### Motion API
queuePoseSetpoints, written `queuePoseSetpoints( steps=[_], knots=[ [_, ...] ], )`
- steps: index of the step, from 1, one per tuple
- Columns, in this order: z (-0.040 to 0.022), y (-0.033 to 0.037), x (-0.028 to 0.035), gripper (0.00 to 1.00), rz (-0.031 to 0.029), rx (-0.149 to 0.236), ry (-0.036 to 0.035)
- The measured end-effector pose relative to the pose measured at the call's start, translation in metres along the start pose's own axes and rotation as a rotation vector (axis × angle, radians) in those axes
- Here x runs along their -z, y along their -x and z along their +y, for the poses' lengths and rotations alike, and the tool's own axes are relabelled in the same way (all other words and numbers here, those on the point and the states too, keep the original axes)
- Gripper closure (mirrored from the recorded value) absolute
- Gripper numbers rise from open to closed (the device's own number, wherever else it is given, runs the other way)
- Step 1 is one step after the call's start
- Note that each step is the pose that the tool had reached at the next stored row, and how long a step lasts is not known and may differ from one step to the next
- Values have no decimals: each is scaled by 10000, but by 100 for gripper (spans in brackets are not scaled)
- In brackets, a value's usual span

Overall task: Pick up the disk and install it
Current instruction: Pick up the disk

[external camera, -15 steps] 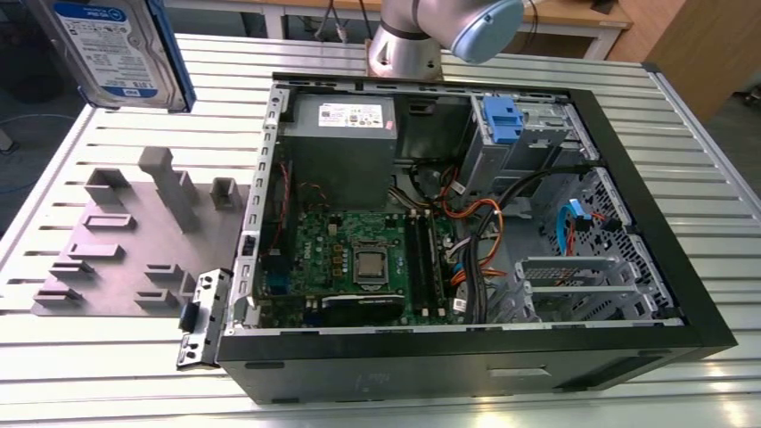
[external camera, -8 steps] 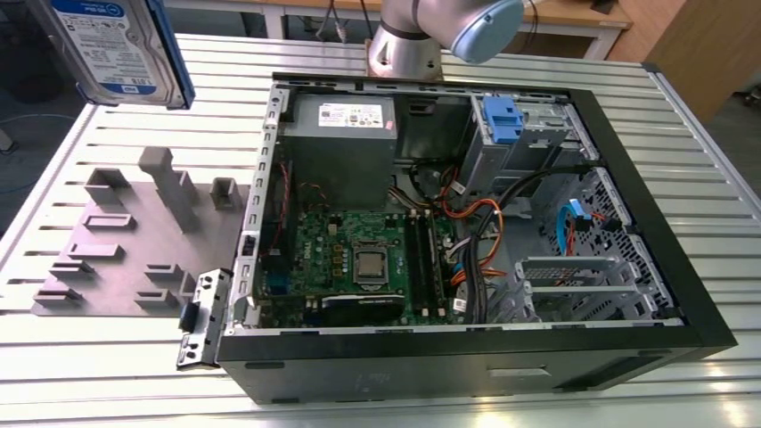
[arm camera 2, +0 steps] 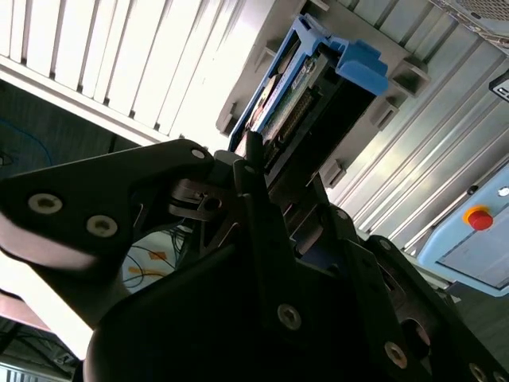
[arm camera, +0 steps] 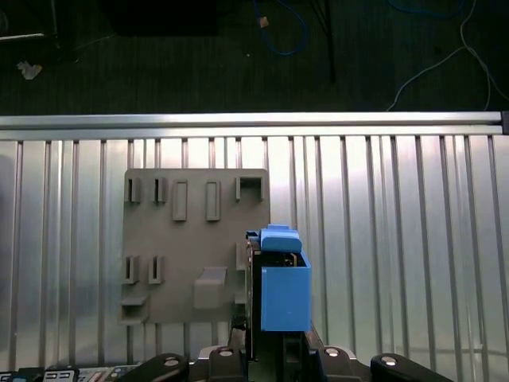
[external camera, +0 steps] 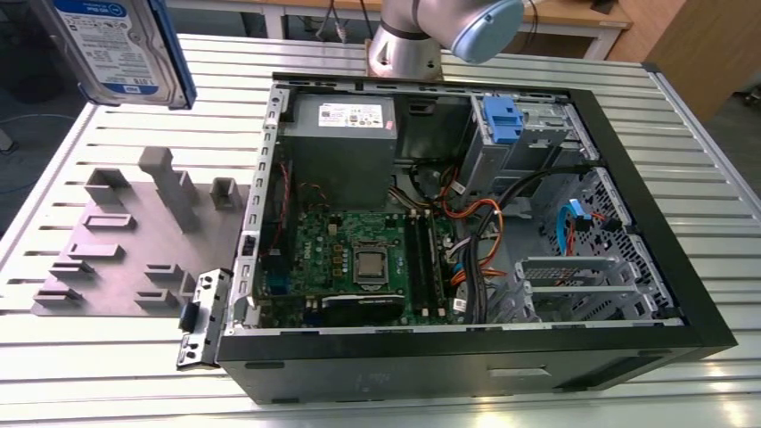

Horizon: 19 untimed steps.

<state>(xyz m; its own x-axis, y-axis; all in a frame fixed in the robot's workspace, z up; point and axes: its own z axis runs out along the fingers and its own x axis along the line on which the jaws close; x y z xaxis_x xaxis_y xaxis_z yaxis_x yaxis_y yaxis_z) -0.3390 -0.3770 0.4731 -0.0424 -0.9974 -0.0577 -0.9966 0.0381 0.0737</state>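
Note:
The disk [external camera: 113, 49] hangs high above the slatted table at the exterior view's left. It is a silver drive with a white-and-blue label and a blue side rail. In the second wrist view my gripper [arm camera 2: 280, 181] is shut on the disk [arm camera 2: 318, 95], whose blue rail and connector edge stick out past the black fingers [arm camera 2: 253, 163]. In the first wrist view the disk [arm camera: 282, 290] is edge-on, held by the gripper [arm camera: 274, 350] above the grey fixture plate [arm camera: 191, 239]. The open computer case [external camera: 666, 294] lies to the exterior view's right of the disk.
The grey fixture plate [external camera: 131, 241] with upright slots sits on the slatted metal table [external camera: 119, 374]. Inside the case are a power-supply box [external camera: 345, 134], a motherboard [external camera: 356, 259], cables and a drive cage with a blue latch [external camera: 505, 120]. The arm's base [external camera: 411, 45] stands behind the case.

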Motion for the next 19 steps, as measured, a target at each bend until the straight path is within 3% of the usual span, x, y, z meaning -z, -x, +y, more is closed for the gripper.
queuePoseSetpoints(
  steps=[8, 19],
  knots=[
    [-106, 5, 8, 65, 0, 0, 0],
    [-341, 15, 25, 65, 0, -1, 0]
  ],
)
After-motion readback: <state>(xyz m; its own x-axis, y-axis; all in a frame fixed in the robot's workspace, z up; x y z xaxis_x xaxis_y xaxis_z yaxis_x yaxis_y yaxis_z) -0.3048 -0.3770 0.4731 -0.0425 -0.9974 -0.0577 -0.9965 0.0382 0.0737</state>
